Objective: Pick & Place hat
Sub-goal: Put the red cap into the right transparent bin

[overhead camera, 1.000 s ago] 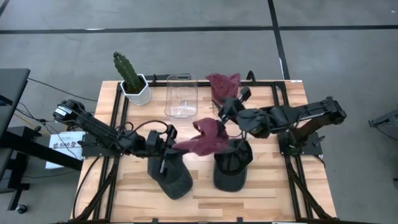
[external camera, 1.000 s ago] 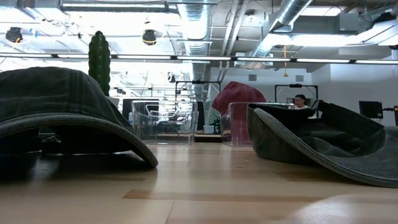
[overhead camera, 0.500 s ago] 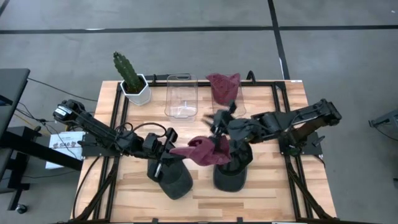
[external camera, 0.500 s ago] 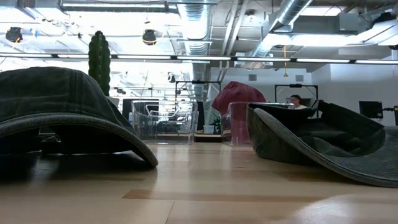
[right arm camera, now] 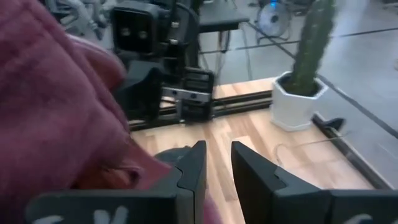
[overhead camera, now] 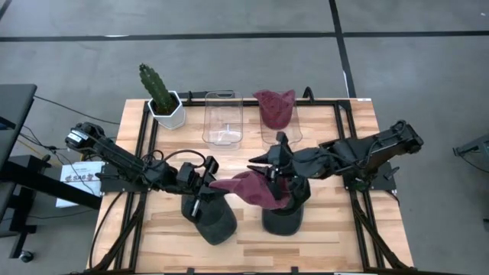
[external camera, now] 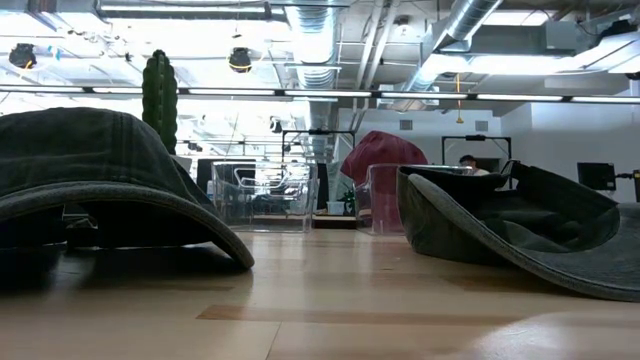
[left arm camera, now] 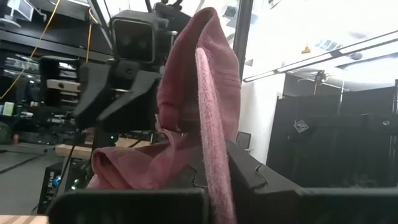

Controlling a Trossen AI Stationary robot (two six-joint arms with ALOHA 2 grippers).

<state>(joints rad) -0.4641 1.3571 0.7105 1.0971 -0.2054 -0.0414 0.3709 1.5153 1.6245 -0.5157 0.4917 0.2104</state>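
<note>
Between both arms' jaws, maroon hat [overhead camera: 256, 188], clamped by the left only.

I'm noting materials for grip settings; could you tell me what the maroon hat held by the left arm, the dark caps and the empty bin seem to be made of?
Maroon hat: soft woven cloth, likely cotton, matte; it drapes limp and shows a fuzzy ribbed edge in the left wrist view.
Dark caps: likely washed cotton, matte, with faded seams.
Empty bin: clear rigid plastic, glossy; the table shows through.

1. We see the right gripper [overhead camera: 269, 169] now farther toward the desk's left edge and front than a second ago.
2. The maroon hat [overhead camera: 256, 188] hangs lower, flatter, above the upturned dark cap [overhead camera: 284, 208].
</note>
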